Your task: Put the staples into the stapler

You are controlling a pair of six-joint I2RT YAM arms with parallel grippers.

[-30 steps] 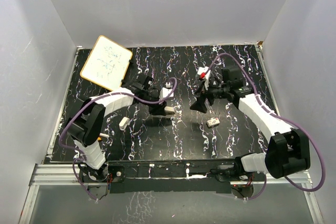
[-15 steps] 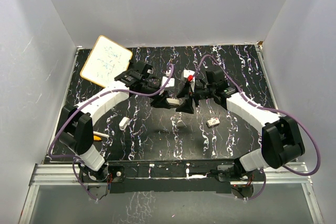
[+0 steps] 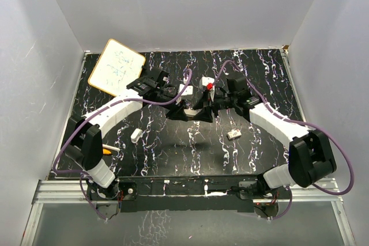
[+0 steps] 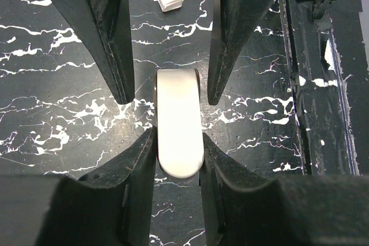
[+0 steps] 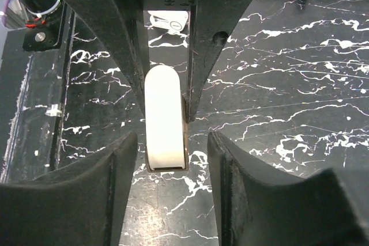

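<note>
Left gripper (image 4: 179, 136) clamps stapler (image 4: 179, 108); right gripper (image 5: 171, 137) spread astride, 2 side gaps.

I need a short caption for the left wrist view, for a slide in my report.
Left gripper clamps the white stapler while the open right gripper straddles its far end.

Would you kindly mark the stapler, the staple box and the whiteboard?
stapler (image 4: 179, 122), left wrist view, middle of white body.
staple box (image 3: 233, 134), top external view, its middle.
whiteboard (image 3: 116, 68), top external view, centre of face.

Overhead camera looks down from behind — both wrist cameras closely share the stapler (image 4: 179, 128).
</note>
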